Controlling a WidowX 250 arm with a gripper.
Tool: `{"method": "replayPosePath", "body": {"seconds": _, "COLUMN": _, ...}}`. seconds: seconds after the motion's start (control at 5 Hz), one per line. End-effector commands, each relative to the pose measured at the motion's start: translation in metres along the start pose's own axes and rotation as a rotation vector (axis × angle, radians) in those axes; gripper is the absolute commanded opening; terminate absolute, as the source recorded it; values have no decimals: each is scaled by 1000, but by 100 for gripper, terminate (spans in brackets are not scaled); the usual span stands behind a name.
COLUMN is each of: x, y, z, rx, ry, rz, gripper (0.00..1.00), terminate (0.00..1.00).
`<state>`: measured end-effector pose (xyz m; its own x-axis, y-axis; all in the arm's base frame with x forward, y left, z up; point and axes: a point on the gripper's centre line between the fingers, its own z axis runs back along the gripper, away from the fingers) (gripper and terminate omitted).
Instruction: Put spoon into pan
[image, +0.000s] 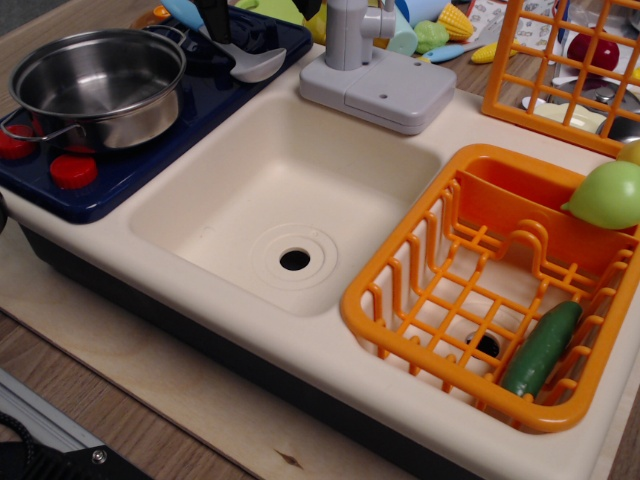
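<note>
Spoon (252, 64) lay on the dark blue stove top (215, 100), at about 2 o'clock from the pan (95, 85) and just beside its rim.

I saw the spoon's pale bowl resting on the stove, its handle running up toward 11 o'clock under the dark gripper (212, 18), which entered at the top edge. I could not tell whether the fingers were spread or pinching the handle, as the frame cut them off. The pan stood upright on the stove at 10 o'clock of the view, with two red knobs (72, 170) at its 6 o'clock. The sink (225, 190) sat in the middle, the grey tap (365, 70) at its 12 o'clock, and an orange rack (400, 275) at its 3 o'clock held a green cucumber (541, 348).
</note>
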<state>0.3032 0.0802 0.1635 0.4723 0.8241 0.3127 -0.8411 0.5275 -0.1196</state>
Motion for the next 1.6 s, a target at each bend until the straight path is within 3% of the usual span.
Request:
{"method": "replayPosePath", "body": {"seconds": 0.0, "x": 0, "y": 0, "z": 0, "rx": 0, "ry": 0, "rz": 0, "gripper": 100, "terminate": 0}}
{"method": "replayPosePath", "body": {"seconds": 0.6, "x": 7, "y": 6, "z": -20, "rx": -34, "ry": -52, "rz": 20, "gripper": 100, "terminate": 0}}
{"method": "replayPosePath", "body": {"seconds": 1.2, "x": 3, "y": 18, "z": -54, "rx": -111, "ry": 27, "rz": 55, "gripper": 100, "terminate": 0}}
{"method": "replayPosePath", "body": {"seconds": 1.4, "x": 2, "y": 19, "z": -54, "rx": -100, "ry": 25, "rz": 63, "gripper": 0, "terminate": 0}}
